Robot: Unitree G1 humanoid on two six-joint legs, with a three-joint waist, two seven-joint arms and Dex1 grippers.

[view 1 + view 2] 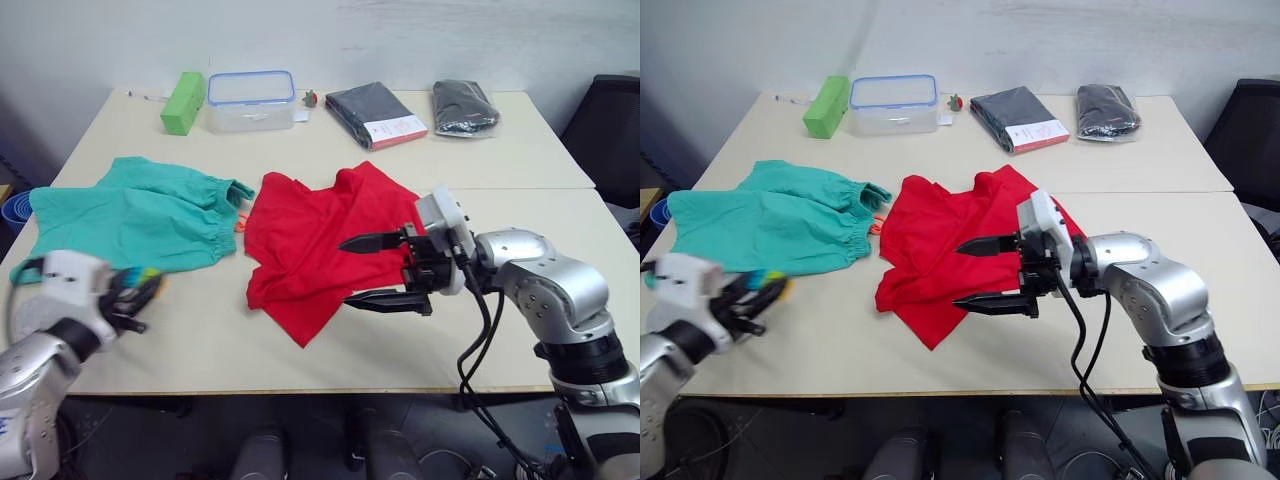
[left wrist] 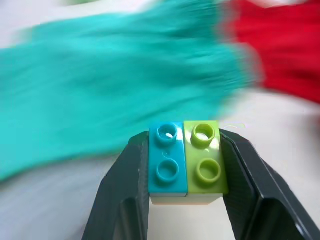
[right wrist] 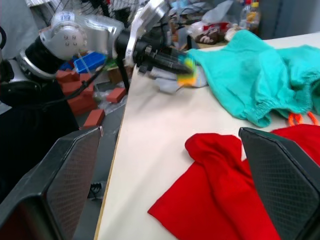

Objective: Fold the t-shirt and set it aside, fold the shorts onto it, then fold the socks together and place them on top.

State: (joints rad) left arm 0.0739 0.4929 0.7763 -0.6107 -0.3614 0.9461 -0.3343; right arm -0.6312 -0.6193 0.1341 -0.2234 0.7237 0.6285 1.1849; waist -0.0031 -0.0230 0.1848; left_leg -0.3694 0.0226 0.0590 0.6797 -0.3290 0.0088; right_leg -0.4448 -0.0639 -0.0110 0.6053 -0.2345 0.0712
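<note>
At center right of the head views, the right gripper (image 1: 385, 270) is being held with its two black fingers wide apart, nothing between them, hovering over the right half of the t-shirt (image 1: 310, 240). One finger is being shown above the other, both pointing toward frame left across the red cloth.

The t-shirt is lying crumpled mid-table, long axis running from the upper right down to a corner at the lower center of the frame. That low corner is lying just left of and below the open fingers, so the right arm is judged much the nearer one for a first grab.

At lower left, the left gripper (image 1: 135, 292) is being kept clamped on a small stack of toy bricks (image 2: 185, 157), blue and green tops side by side. It is being held off the shorts (image 1: 130, 215), just below their near hem; it is judged unavailable until the bricks are dropped.

The shorts are lying spread at mid left, waistband toward the t-shirt, the orange drawstring (image 1: 241, 222) between the two garments. Grey socks are lying at lower left, largely hidden under the left gripper.

Along the table's far edge (image 1: 520, 100): a green block (image 1: 183, 101), a clear tub with a blue-rimmed lid (image 1: 251, 99), two dark packaged garments (image 1: 376, 114).
</note>
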